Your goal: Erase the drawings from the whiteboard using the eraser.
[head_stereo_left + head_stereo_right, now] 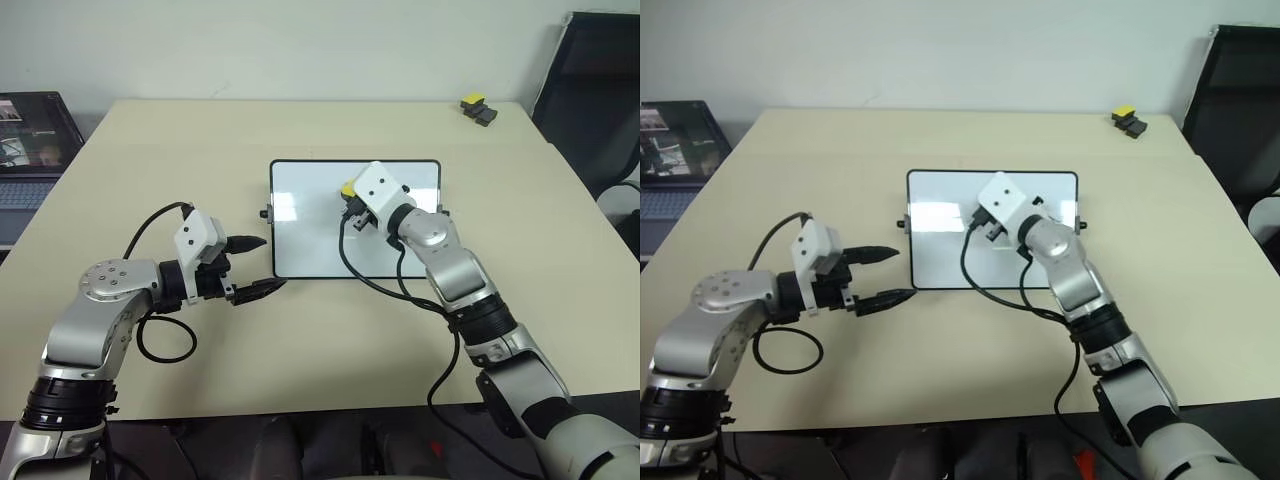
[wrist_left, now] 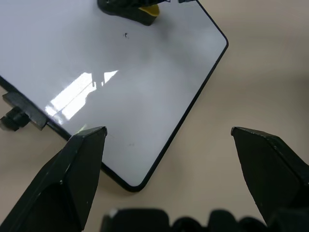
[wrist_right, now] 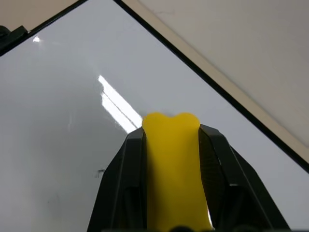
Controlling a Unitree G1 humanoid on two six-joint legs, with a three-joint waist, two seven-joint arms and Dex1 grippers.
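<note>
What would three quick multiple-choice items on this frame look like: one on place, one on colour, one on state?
1. Where is the small yellow-topped black blocky object?
A. on the whiteboard
B. near the table's far right corner
C. in the left gripper

2. What colour is the oblong block eraser in the right gripper?
A. yellow
B. blue
C. red

3. How are the left gripper's black fingers?
A. shut on the eraser
B. shut on nothing
C. open

Key:
1 B, it sits on the beige table, far from the black-framed white rectangular whiteboard.
2 A, yellow between the fingers.
3 C, a wide gap shows between them, nothing in it.
</note>
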